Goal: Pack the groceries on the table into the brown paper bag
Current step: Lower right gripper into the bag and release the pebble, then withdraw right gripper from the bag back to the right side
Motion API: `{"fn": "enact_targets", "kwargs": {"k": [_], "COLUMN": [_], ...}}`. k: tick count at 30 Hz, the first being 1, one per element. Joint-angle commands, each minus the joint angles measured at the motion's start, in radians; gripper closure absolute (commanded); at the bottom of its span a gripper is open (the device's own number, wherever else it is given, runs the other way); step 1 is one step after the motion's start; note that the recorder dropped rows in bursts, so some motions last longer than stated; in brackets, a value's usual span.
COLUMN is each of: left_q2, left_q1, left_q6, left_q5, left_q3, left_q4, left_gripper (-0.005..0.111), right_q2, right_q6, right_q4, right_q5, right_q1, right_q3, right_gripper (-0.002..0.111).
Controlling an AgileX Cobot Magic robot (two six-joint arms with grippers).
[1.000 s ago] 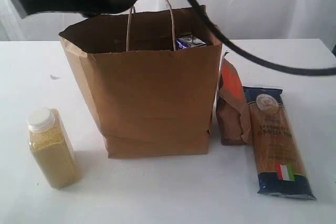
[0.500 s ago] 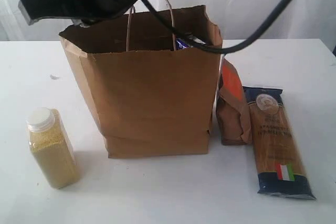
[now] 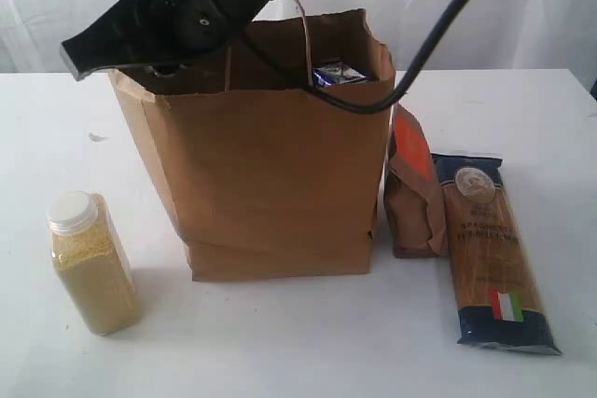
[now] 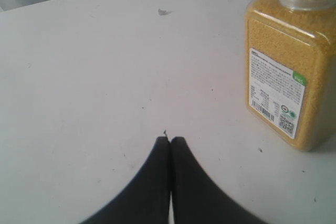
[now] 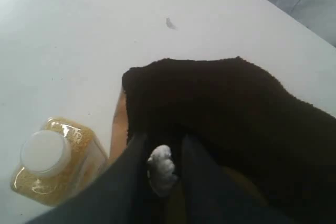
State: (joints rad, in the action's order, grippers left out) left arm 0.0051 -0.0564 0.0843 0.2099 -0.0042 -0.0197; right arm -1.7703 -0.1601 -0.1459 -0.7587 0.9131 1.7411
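Three groceries sit outside the tall brown kraft-paper bag (image 3: 270, 165) on the plain white desk (image 3: 298, 351): the square clear bottle of yellow grain with a white cap (image 3: 91, 263), the small brown pouch with an orange label (image 3: 413, 188) and the long flat spaghetti pack with dark blue ends (image 3: 494, 253). The small blue-white carton (image 3: 338, 73) is already inside, its top showing at the side of the mouth away from the right jaws.

The step in hand looks like a drop into the bag. The black right arm (image 3: 196, 2) reaches across, and the right jaws hang over the dark mouth at the edge nearest the bottle. They are a little parted around a small white lump (image 5: 160, 174); I cannot tell whether they grip it. The left jaws are clenched on nothing, low over bare desk, with the bottle just ahead and off to one side.

Next, I judge, the right jaws must rise straight out. The left jaws must open wide for the bottle.

The twisted paper-cord handles (image 3: 305, 39) stand close by the right jaws, and the arm's black cable (image 3: 424, 48) droops across the bag's rim; either could snag
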Motion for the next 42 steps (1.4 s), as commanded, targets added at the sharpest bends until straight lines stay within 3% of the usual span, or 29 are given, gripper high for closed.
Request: {"fn": "enact_targets", "kwargs": {"k": [1,4,15,28,34,42], "left_q2": [-0.005,-0.005,-0.005,-0.005,-0.005,-0.005], "left_q1": [0.004,0.004,0.004,0.004,0.004,0.004], "left_q6": [-0.001,-0.001,-0.001,-0.001,-0.001,-0.001], "left_q5": [0.0,0.0,0.0,0.0,0.0,0.0], "left_q3": [0.004,0.004,0.004,0.004,0.004,0.004], "left_q4": [0.01,0.01,0.01,0.01,0.01,0.01], "left_gripper": [0.107,0.107,0.107,0.107,0.107,0.107], "right_q2": [0.002,0.002,0.078,0.254,0.344,0.463], "right_q6": [-0.005,-0.003,0.003,0.12,0.255,0.225], "right_q4": [-0.017,-0.01,-0.006,0.025,0.21,0.268], "right_q5": [0.007,0.035,0.065,-0.105,-0.222,-0.186], "right_q1": [-0.007,-0.007,0.007,0.179,0.243,0.253], "right_q3": [0.007,0.007,0.003,-0.03,-0.212,-0.562], "right_gripper": [0.061,0.053,0.053,0.053,0.053,0.053]}}
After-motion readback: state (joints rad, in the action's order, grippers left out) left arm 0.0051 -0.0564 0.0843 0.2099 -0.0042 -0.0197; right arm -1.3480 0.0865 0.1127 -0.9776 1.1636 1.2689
